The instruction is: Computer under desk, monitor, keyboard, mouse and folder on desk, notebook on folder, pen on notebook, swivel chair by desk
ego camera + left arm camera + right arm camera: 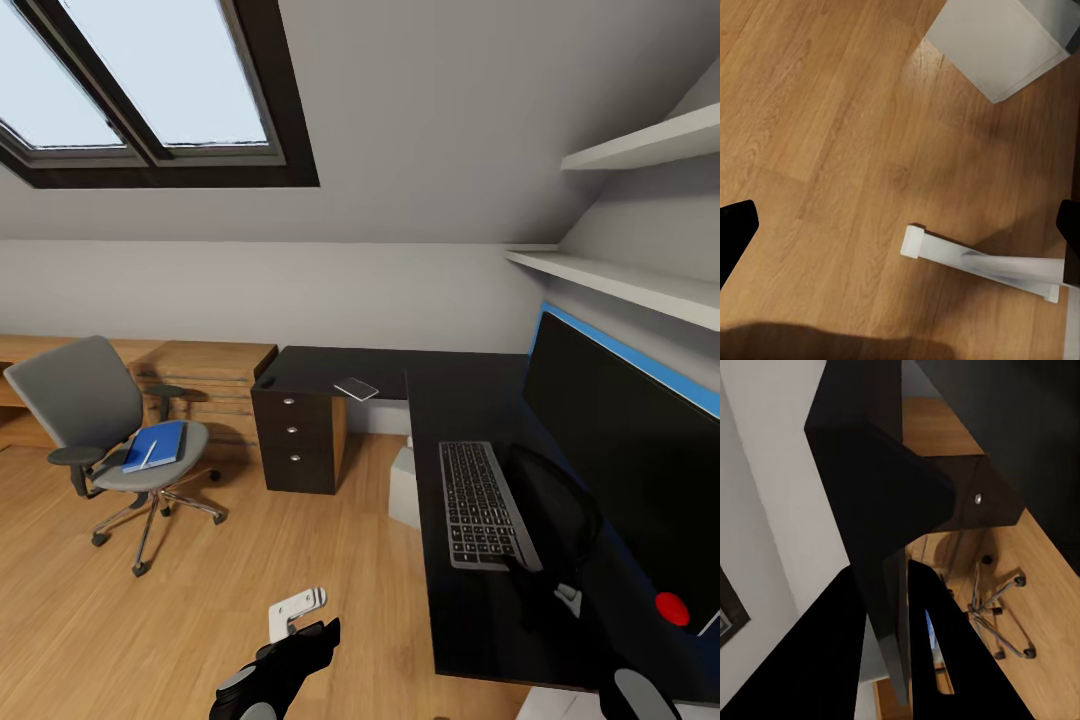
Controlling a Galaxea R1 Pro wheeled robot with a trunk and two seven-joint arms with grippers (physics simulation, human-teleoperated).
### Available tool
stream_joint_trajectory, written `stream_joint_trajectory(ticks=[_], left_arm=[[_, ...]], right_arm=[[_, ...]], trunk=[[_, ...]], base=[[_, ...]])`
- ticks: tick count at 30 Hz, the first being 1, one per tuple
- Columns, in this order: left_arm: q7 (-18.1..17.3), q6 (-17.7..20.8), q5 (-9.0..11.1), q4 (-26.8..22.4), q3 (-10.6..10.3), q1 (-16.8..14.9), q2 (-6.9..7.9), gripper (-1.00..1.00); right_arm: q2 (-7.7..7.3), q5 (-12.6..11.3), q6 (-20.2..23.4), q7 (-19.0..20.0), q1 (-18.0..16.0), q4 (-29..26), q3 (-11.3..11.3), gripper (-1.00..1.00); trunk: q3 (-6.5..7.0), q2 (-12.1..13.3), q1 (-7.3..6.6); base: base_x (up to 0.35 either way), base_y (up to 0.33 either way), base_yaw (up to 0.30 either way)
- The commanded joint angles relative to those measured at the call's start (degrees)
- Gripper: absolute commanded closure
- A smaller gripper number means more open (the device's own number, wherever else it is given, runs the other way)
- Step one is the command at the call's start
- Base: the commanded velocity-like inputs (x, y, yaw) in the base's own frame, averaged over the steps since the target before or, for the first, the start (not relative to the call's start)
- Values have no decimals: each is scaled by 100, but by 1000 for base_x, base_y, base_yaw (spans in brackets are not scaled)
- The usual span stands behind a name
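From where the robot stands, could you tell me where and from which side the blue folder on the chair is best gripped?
Probably the folder's front edge, the one nearest the seat's front rim. It lies flat on the chair seat, with the tall back behind it and armrests at both sides, so only the front is open. Come in low and level from the front. A thin pale object lies on top and could slide off.

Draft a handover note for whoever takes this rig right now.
Left end effector: open, empty, over the floor.
Right end effector: near the monitor; open or shut, cannot tell.
Done: monitor and keyboard side by side on the desk; computer under it.
Left: folder lies on the swivel chair, away from the desk. Move it over, stack notebook and pen, place mouse, bring chair in.
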Motion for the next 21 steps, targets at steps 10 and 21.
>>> stream_joint_trajectory(ticks=[10,21], left_arm=[[38,17,13,-8,-6,-7,4,-100],[38,17,13,-8,-4,-7,4,-100]], right_arm=[[-6,-76,73,67,-5,5,-39,100],[-8,-88,91,72,-5,16,-41,100]], trunk=[[-8,-6,1],[-8,-6,1]], base=[[0,0,0],[0,0,0]])
